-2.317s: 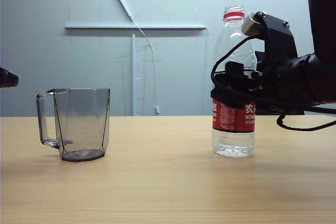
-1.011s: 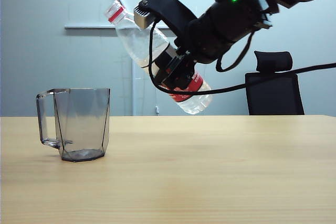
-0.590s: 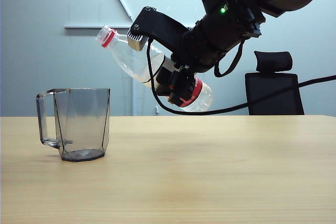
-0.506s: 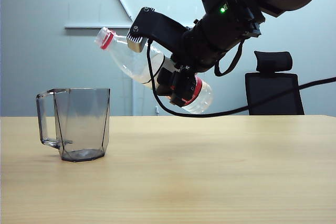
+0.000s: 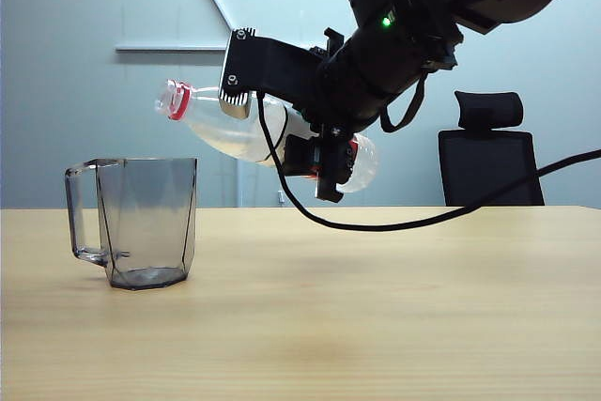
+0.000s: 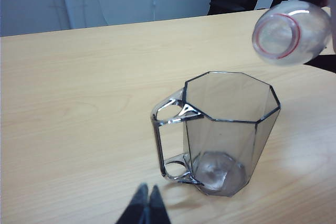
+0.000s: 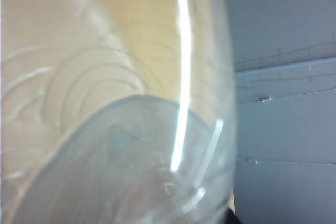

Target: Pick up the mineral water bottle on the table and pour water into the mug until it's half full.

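The mineral water bottle (image 5: 254, 129) hangs nearly level in the air, its open red-ringed mouth above and just right of the mug (image 5: 146, 223), clear of the rim. The right pincer (image 5: 315, 152) is clenched on the bottle's labelled middle. The smoky, faceted mug stands upright on the pale wood-grain table (image 5: 376, 307), handle to the left, with bare table all round. The left pincer (image 6: 147, 208) hovers low beside the handle, its tips pressed together, grasping nothing.
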Available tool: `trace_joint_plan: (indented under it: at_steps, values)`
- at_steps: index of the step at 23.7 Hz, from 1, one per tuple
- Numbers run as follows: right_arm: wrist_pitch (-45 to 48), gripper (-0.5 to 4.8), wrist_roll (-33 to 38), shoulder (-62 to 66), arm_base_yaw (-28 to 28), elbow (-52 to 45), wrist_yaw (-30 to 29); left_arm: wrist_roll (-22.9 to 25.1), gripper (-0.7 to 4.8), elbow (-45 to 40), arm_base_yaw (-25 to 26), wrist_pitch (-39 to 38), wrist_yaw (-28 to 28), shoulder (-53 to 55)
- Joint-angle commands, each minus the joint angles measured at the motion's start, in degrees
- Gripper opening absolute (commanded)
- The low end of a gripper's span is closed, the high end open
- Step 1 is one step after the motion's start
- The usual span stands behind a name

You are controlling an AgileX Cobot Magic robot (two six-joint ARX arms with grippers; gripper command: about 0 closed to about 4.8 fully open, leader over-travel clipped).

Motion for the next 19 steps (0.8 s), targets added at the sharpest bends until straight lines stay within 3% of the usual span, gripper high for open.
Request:
trace_joint_plan:
  at_steps: [1,19]
  values:
    - [4.7,2.73,-2.1,-0.7,0.4,0.6,1.8,-0.2,-0.02,0.1,0.1,0.5,0.2,0.1]
    - [6.3,2.73,-9.7,-0.3,0.3,1.4,3.1,-0.2,-0.02,0.1,0.1,0.5,0.2,0.1]
